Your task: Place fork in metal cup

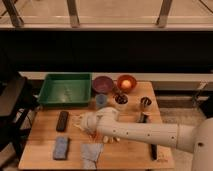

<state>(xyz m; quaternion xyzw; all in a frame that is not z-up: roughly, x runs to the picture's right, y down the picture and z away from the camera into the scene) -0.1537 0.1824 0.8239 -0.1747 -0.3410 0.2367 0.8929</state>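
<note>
A: What takes up most of the scene?

B: A wooden table point(45, 150) fills the lower half, below a dark wall and a railing. A thick white robot arm point(145, 134) reaches in from four o'clock toward the centre. Its gripper point(83, 123) sits just left of centre, low over the wood, likely because the job begins with lifting something that lies flat there.

A: Is the gripper holding anything?

B: I cannot tell. The arm's bulk covers its tip, so how the jaws stand is hidden.

A: Where is the fork?

B: I cannot make it out. A bit of orange and some pale pieces show at the gripper's lower edge, and the fork may lie among them, under the arm.

A: And the metal cup?

B: The metal cup point(145, 103) stands upright at two o'clock, near the right edge, well apart from the gripper. Its open mouth faces up, which suits dropping a fork in.

A: What else is there?

B: A green tray point(65, 90) at eleven o'clock, then a purple bowl point(102, 83) and an orange bowl point(126, 83) at twelve. A blue cup point(101, 100) and a white cup point(121, 99) stand in front of the bowls. A black block point(62, 120) lies at nine o'clock, a blue sponge point(61, 148) at eight, and a grey cloth point(91, 153) at seven.
</note>
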